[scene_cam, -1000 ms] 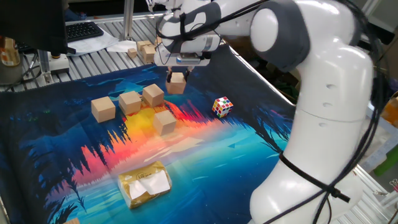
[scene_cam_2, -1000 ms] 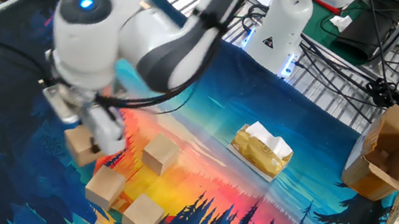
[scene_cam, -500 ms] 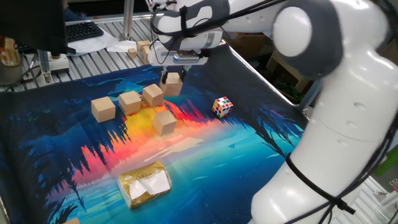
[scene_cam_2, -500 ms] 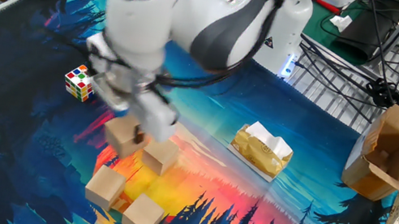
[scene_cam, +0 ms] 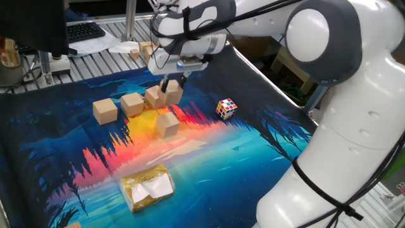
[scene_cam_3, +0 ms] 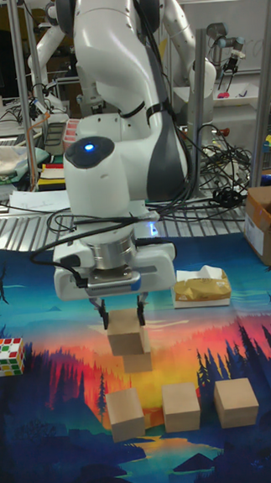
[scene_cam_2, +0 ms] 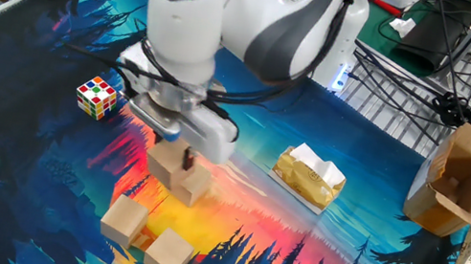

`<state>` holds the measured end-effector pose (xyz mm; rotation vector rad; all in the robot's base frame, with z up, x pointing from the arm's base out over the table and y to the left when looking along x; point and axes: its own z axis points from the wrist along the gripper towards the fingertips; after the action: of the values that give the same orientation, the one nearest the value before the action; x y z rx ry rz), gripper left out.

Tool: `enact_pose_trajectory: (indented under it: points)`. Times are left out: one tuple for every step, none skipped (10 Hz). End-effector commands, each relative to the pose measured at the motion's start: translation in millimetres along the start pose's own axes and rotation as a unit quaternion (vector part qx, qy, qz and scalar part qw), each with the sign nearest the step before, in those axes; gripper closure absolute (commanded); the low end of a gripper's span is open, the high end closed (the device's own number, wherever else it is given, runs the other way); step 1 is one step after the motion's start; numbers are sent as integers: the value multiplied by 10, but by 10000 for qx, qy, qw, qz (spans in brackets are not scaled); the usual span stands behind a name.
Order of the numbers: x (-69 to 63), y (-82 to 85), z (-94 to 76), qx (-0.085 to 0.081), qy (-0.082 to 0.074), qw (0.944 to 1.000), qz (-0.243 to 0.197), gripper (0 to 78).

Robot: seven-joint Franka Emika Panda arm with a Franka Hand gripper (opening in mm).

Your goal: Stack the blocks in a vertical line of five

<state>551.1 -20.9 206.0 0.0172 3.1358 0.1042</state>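
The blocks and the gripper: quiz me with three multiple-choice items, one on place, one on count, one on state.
1. Where is the held block?
A. just above another block
B. on the puzzle cube
C. beside the wrapped packet

2. How many blocks lie free on the mat, not counting the held one?
A. two
B. four
C. six

3. What is the gripper doing?
A. open and empty
B. shut on a block
C. shut on the packet

Answers:
1 A, the tall fixed view shows the held block directly over a lower one.
2 B, four tan cubes lie on the mat.
3 B, its fingers flank a tan cube that is off the mat.
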Motion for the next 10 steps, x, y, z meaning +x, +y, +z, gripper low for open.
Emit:
enact_pose_trajectory:
  points:
    - [110,91,95,4,52,9996,-272,763]
    - [150,98,109,25,51,9994,-338,763]
    - [184,100,122,47,50,9993,-374,763]
    - [213,99,140,57,48,9992,-392,763]
    - [235,96,164,62,40,9992,-404,763]
    - [240,95,170,65,40,9992,-405,763]
    - [276,89,205,66,31,9991,-414,763]
    - [301,83,219,65,30,9991,-427,763]
    - [323,87,225,71,27,9991,-424,763]
    - [351,93,229,81,25,9991,-421,763]
